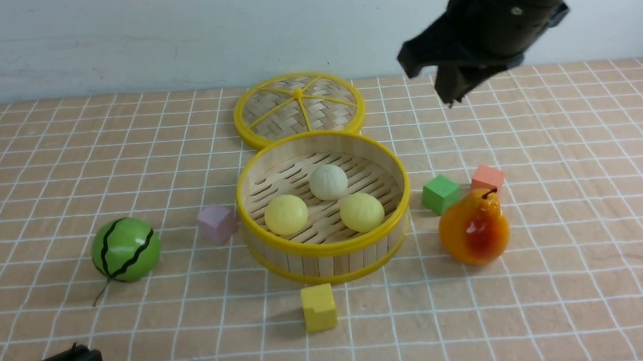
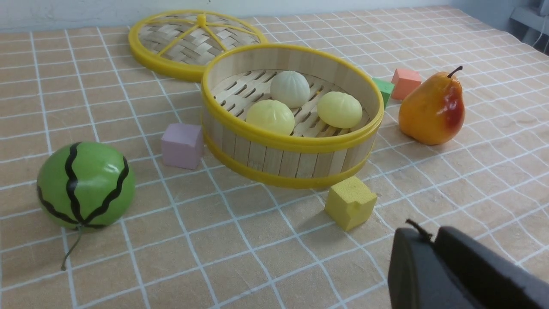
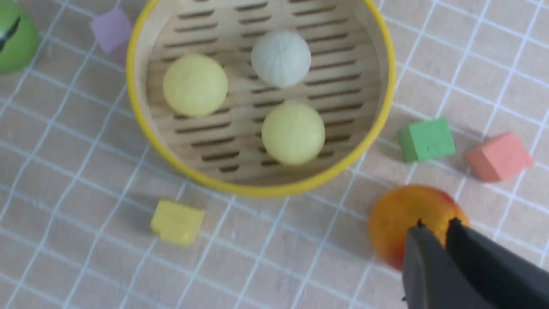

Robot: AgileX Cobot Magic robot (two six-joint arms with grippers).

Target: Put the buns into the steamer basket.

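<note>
Centrally, the steamer basket [image 1: 327, 249] stands upright on the table, and everything the task asks for lies on its slatted floor. The off-white bun [image 1: 328, 181] sits toward the far side, with the left yellow bun [image 1: 286, 214] and the right yellow bun [image 1: 362, 212] nearer the front. The three are close together, and I cannot tell if they touch. Just behind the basket the flat woven lid [image 1: 298, 109] lies against its rim.

The right gripper [image 1: 452, 87] hangs high over the far right of the table, fingers together and holding nothing. The left gripper [image 1: 77, 360] is raised above the near left corner, also closed and empty.

A green watermelon ball [image 1: 126, 249] rests well to the left. A pear [image 1: 475, 234] stands to the right, near a green cube [image 1: 441, 193] and a salmon cube [image 1: 487, 178]. A purple cube [image 1: 216, 224] sits just beside the basket's left wall, and a yellow cube [image 1: 318, 307] lies in front of it.

The tabletop [image 1: 39, 168] is tan with a white grid; a pale wall [image 1: 115, 36] runs behind
</note>
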